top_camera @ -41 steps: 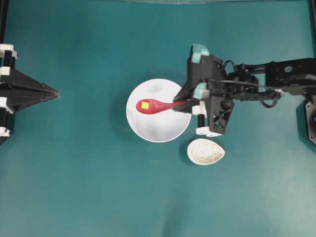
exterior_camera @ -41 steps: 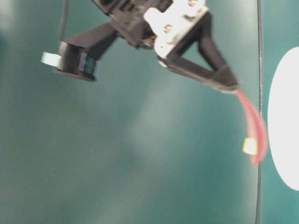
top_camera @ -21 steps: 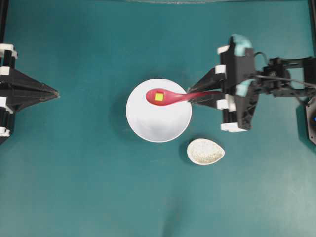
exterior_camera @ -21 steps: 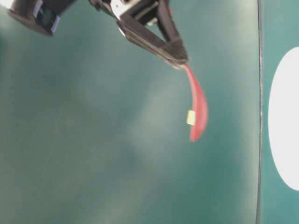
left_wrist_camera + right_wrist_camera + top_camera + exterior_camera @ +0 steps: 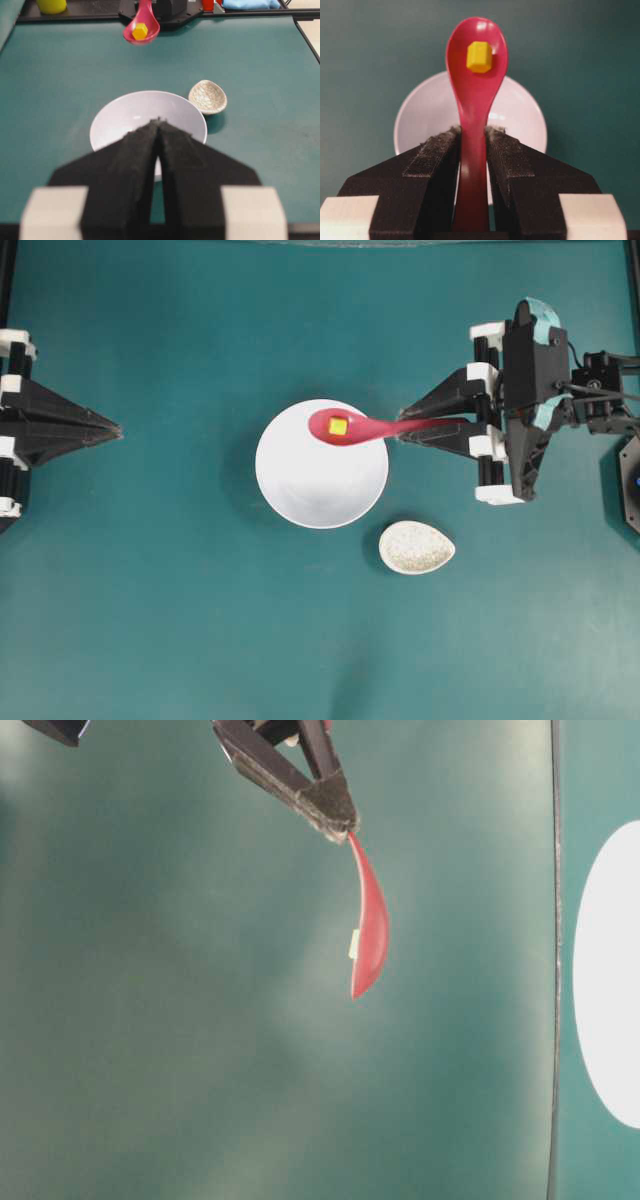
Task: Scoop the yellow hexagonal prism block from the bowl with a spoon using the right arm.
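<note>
Yellow hexagonal prism block (image 5: 479, 56) sits in the scoop of the spoon (image 5: 474, 100), out beyond the right hand's (image 5: 402, 429) fingertips and raised above the white bowl (image 5: 300, 490). That hand pinches the spoon's handle between both fingers (image 5: 432, 160), with the scoop reaching over the bowl's near rim. A speckled spoon rest (image 5: 416, 547) lies on the table (image 5: 150, 620) beside the bowl. The left hand (image 5: 113, 427) is well apart, its fingers pressed together.

Right gripper (image 5: 404, 430) clamped — left gripper (image 5: 113, 427) closed, idle
</note>
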Motion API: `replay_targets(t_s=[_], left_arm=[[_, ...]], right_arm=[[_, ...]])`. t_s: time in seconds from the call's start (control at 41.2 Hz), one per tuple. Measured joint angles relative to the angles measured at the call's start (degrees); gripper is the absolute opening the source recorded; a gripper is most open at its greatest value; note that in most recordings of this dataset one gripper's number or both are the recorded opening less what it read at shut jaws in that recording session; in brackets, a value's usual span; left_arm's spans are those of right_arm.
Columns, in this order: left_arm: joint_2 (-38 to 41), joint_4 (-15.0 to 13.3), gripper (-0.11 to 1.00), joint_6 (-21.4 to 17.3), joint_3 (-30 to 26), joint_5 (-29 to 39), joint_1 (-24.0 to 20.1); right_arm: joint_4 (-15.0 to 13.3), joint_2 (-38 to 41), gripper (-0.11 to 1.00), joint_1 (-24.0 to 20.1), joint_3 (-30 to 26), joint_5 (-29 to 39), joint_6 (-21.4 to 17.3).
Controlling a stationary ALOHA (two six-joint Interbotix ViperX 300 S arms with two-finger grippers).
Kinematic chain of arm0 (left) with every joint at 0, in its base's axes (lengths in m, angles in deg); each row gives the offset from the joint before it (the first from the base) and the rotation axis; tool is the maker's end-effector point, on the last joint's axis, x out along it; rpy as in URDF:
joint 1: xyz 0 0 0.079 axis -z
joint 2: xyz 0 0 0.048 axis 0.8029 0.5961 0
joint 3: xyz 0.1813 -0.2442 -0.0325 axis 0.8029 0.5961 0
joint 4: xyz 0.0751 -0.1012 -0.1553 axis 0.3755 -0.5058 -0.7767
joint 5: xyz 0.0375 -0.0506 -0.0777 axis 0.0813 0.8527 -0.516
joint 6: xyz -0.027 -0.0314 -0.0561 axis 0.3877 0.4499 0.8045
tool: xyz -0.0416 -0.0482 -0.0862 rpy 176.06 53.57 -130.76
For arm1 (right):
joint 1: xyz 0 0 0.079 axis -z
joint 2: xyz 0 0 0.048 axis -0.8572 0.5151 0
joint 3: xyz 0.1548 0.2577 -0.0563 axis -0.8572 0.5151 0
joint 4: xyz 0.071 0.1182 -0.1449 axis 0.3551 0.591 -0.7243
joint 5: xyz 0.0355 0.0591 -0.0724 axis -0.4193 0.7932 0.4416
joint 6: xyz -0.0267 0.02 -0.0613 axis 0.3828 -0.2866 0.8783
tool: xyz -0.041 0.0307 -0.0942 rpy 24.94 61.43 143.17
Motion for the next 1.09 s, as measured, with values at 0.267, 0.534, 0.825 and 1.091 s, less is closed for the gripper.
replay_targets(t_s=[0.267,0.534,0.825,1.091], left_arm=[[-0.18,0.0,0.0,1.23,0.0,0.35,0.0],[-0.09,0.0,0.0,0.7,0.0,0.62,0.0],[0.0,0.0,0.0,0.44,0.0,1.05,0.0],[0.0,0.0,0.0,0.18,0.0,1.23,0.0]], right_arm=[[0.0,0.7,0.24,0.09,0.18,1.23,0.0],[0.0,1.14,0.24,0.0,0.09,1.32,0.0],[0.0,1.23,0.24,0.0,0.79,1.23,0.0],[0.0,1.32,0.24,0.0,1.14,1.23,0.0]])
